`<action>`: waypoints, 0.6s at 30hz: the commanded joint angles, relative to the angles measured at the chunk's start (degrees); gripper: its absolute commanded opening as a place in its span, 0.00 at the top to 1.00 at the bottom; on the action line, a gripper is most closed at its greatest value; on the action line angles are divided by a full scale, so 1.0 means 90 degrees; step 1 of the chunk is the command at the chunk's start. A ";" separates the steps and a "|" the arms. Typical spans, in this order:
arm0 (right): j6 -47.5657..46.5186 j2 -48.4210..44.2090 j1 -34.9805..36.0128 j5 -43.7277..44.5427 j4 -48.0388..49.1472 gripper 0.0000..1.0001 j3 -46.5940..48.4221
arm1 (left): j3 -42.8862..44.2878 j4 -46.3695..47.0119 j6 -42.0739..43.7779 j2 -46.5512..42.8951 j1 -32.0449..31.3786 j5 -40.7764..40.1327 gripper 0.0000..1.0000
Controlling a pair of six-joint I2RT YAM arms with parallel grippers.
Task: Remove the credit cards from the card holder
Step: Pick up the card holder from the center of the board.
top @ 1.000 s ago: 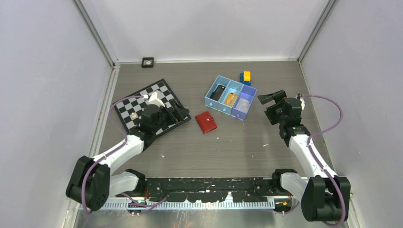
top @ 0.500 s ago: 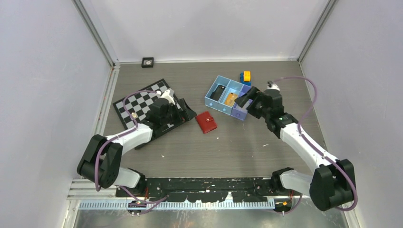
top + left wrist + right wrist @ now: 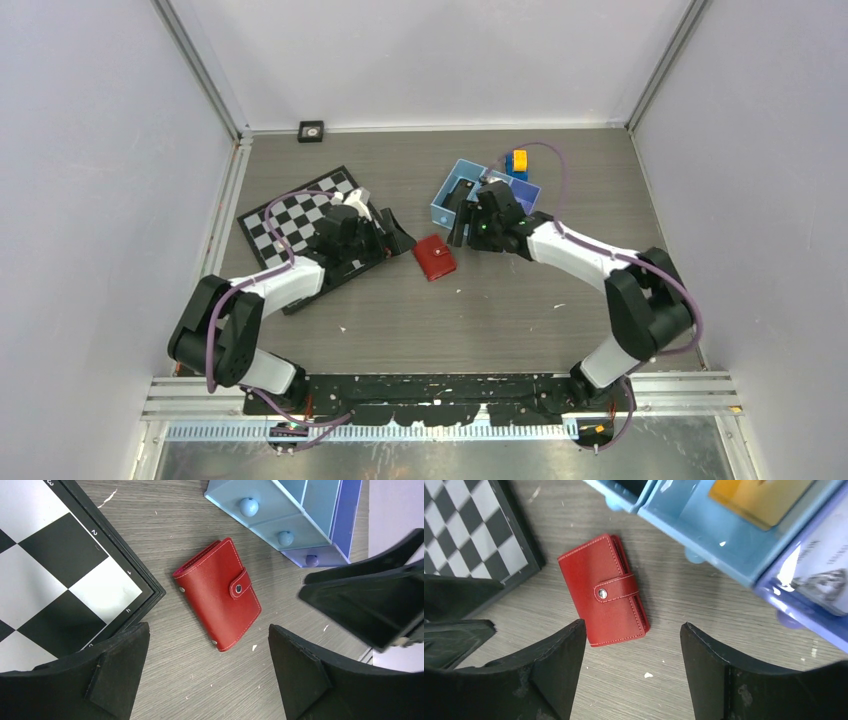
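The card holder [image 3: 434, 257] is a red wallet lying flat on the table, folded shut with its snap tab fastened [image 3: 219, 593] [image 3: 602, 597]. No credit cards show at the wallet. An orange-gold card [image 3: 759, 497] lies in the tray's middle compartment and a silvery card [image 3: 819, 575] in the purple one. My left gripper [image 3: 393, 231] [image 3: 207, 630] hovers open just left of the wallet, over the chessboard's corner. Just right of the wallet, my right gripper [image 3: 458, 218] [image 3: 633, 625] hangs open in front of the tray. Neither touches the wallet.
The blue three-compartment tray [image 3: 441, 198] [image 3: 280, 520] [image 3: 704, 535] stands right behind the wallet, partly under my right arm. A chessboard [image 3: 290, 215] [image 3: 50, 555] [image 3: 469, 530] lies close on the wallet's left. A yellow and blue block [image 3: 518, 160] sits behind the tray.
The right arm has swung left from the table's right side to the wallet. The left gripper has moved right to the board's corner. Both jaws have narrowed a little.
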 commanded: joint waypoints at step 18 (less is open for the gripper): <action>0.0189 0.2293 0.0332 -0.1352 -0.0568 0.60 0.1328 | 0.0314 -0.0054 -0.0165 0.0143 -0.0021 0.0035 0.10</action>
